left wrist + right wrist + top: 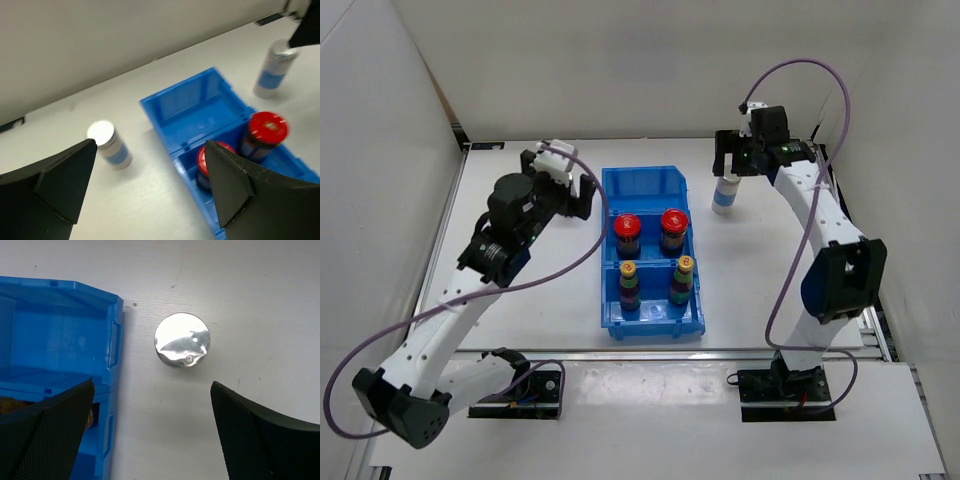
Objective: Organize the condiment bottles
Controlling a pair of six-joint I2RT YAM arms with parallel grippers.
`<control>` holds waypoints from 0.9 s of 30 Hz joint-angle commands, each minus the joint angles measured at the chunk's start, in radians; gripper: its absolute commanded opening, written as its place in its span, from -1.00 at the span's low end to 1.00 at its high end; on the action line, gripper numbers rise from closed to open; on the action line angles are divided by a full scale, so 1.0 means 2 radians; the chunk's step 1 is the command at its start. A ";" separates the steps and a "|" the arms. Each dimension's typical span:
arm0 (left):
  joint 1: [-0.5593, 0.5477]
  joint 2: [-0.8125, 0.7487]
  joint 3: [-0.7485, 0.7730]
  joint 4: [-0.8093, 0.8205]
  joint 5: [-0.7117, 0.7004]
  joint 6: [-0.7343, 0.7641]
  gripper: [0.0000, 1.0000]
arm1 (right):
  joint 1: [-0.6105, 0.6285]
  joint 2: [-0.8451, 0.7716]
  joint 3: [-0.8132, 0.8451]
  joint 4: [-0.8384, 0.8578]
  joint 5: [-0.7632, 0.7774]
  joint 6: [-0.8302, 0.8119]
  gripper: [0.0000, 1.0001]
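White table (740, 290) bears condiment bottles (725, 193) standing upright, caps up; left tool (150, 150) and right tool (151, 387) spread, empty.

Blue compartment bin (653, 185) on white table (740, 272)

My left hand (150, 160) is wide open, and I see its black fingers (55, 185) low on each side. On the white desk (150, 210), a small white and blue bottle (107, 145) with a shiny lid stands close to the left finger. The blue bin (200, 100) sits to its right. In one part of it, a red-capped jar (265, 131) and a second red-capped jar (204, 162) stand side by side. Another white and blue bottle (272, 72) stands on the desk past the bin.
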 commanded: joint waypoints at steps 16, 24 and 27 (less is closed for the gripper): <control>0.049 -0.100 -0.135 -0.047 -0.072 -0.001 1.00 | -0.020 0.189 0.119 0.026 0.003 -0.031 1.00; 0.049 -0.095 -0.139 -0.047 -0.072 -0.001 1.00 | -0.020 0.199 0.098 0.026 -0.008 -0.022 1.00; 0.049 -0.099 -0.139 -0.047 -0.072 -0.001 1.00 | -0.020 0.199 0.097 0.031 -0.008 -0.022 0.83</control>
